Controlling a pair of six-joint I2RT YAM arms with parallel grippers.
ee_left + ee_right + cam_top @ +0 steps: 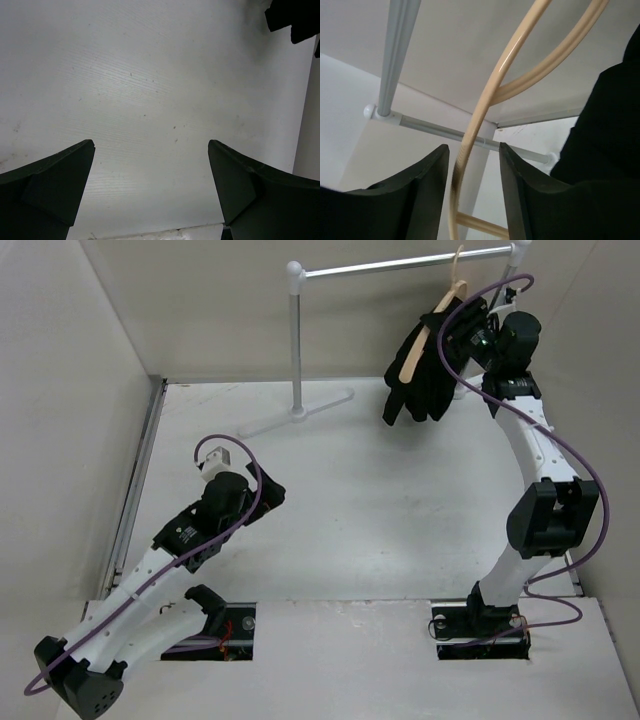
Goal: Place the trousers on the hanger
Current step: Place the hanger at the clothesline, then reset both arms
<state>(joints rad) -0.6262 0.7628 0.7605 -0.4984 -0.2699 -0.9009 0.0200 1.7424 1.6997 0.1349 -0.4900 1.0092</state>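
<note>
Trousers (432, 380) drape the hanger (412, 358) below rack rail (400, 265), right tool (474, 150) straddling.

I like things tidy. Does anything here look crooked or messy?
Yes. The hanger hangs tilted on the rack, and the black trousers are bunched in a lump over it instead of draped evenly.

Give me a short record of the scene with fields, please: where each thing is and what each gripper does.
hanger: hooked on the rack rail, far right
trousers: black, draped over the hanger
right gripper: open, raised, hanger wood between its fingers
left gripper: open, empty, low over the table
</note>
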